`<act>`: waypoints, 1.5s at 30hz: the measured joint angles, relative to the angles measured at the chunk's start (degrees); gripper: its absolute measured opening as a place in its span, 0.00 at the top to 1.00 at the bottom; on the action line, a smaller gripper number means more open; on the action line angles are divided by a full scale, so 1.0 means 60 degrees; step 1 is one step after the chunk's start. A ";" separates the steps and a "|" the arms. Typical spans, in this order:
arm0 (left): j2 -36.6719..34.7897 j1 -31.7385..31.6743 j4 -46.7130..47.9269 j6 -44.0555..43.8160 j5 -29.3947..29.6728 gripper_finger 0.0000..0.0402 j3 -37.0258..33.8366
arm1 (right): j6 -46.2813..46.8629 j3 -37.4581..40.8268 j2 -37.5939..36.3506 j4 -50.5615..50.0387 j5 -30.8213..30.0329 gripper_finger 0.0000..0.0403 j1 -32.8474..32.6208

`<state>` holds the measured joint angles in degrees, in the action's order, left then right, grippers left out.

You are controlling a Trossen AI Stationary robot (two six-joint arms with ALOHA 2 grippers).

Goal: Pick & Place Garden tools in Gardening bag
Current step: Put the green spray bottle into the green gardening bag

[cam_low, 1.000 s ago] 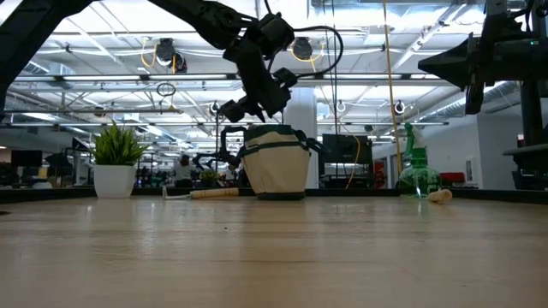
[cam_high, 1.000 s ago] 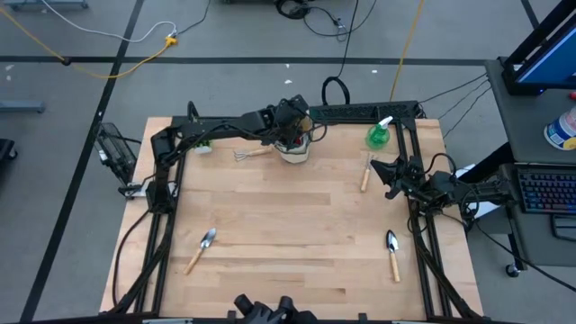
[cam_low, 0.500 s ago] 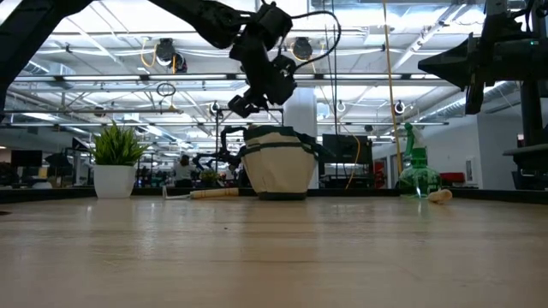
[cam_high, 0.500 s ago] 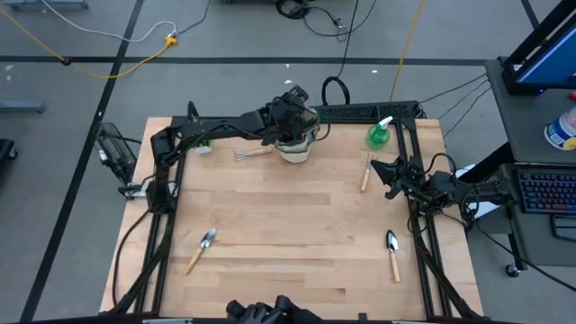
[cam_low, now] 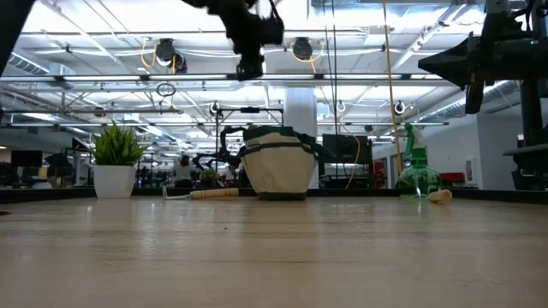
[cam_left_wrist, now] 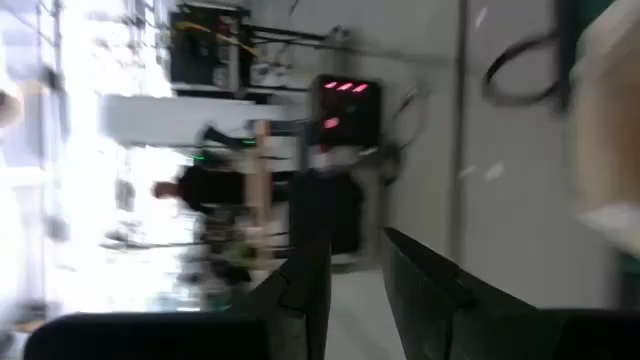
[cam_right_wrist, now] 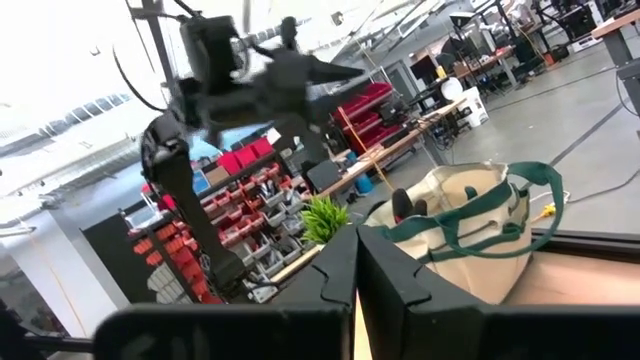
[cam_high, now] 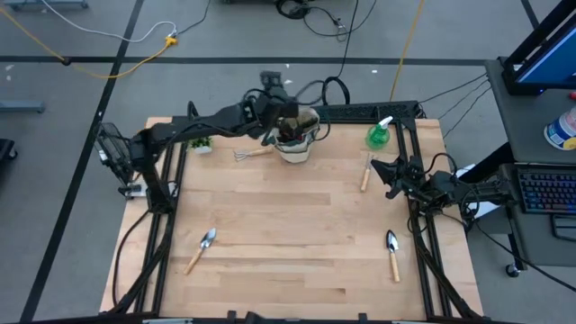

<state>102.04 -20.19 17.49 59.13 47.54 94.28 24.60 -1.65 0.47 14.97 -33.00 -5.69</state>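
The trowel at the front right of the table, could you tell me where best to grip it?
Grip the trowel by its straight wooden handle, coming from above with the fingers across it. It lies flat, blade toward the bag, nothing beside it. The right gripper is nearest.

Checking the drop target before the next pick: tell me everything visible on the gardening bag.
The gardening bag is a small round tote, apparently beige canvas, with dark green trim and looped green handles. It stands upright and open-topped at the table's far edge, near centre. Something dark pokes out of its mouth in the right wrist view. A wooden-handled rake lies beside it. The left gripper is raised behind it, touching nothing.
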 joint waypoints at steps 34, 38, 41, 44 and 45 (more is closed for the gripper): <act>-0.2756 0.2558 0.4702 -1.1679 -0.4424 0.76 -0.1618 | -0.2936 -0.0238 0.0006 0.0235 -0.1816 1.00 0.0000; -0.3417 0.2751 0.3122 -1.2215 -0.4471 0.76 -0.3161 | -0.4308 -0.0794 0.0093 -0.0104 -0.2244 1.00 -0.0004; -0.4170 0.2768 0.2186 -1.2580 -0.4455 0.76 -0.4269 | -0.5148 -0.1408 0.0281 0.0015 -0.2588 1.00 -0.0004; -0.4865 0.2761 0.1859 -1.2920 -0.4451 0.76 -0.5263 | -0.5610 -0.1917 0.0758 -0.0376 -0.2857 1.00 0.0000; -0.5087 0.2760 0.1702 -1.2968 -0.4454 0.76 -0.5520 | -0.5746 -0.2131 0.0920 -0.0521 -0.2995 1.00 -0.0005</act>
<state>71.51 -3.63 27.70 -18.67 20.82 61.16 -9.87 -14.44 5.99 11.85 -50.97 -5.72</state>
